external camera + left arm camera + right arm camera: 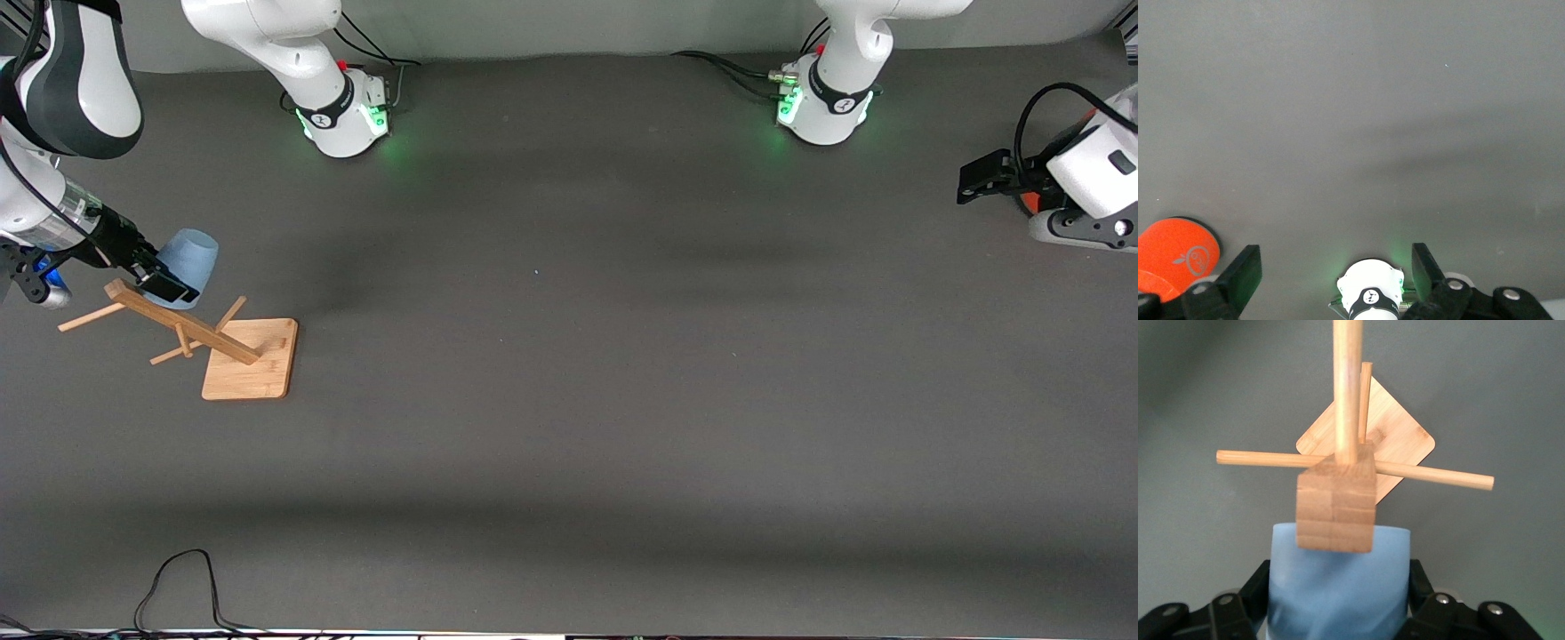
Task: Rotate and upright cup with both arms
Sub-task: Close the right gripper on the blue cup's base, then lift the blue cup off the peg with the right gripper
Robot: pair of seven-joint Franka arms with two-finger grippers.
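Note:
The pale-blue cup [191, 258] hangs tilted beside the top end of the wooden rack's post [182, 322], at the right arm's end of the table. My right gripper [164, 280] is shut on the cup. In the right wrist view the cup [1338, 587] fills the gap between the black fingers [1255, 587], which press on its sides. The post's square top [1337, 500] covers part of the cup there. My left gripper [978, 178] waits at the left arm's end of the table. It stands open [1331, 273] with nothing between its fingers.
The rack's flat wooden base [249, 360] rests on the dark grey table, with thin pegs [89, 316] sticking out from the post. An orange-red cylinder [1029, 200] [1175, 253] sits beside the left gripper. A black cable [178, 578] lies at the table's near edge.

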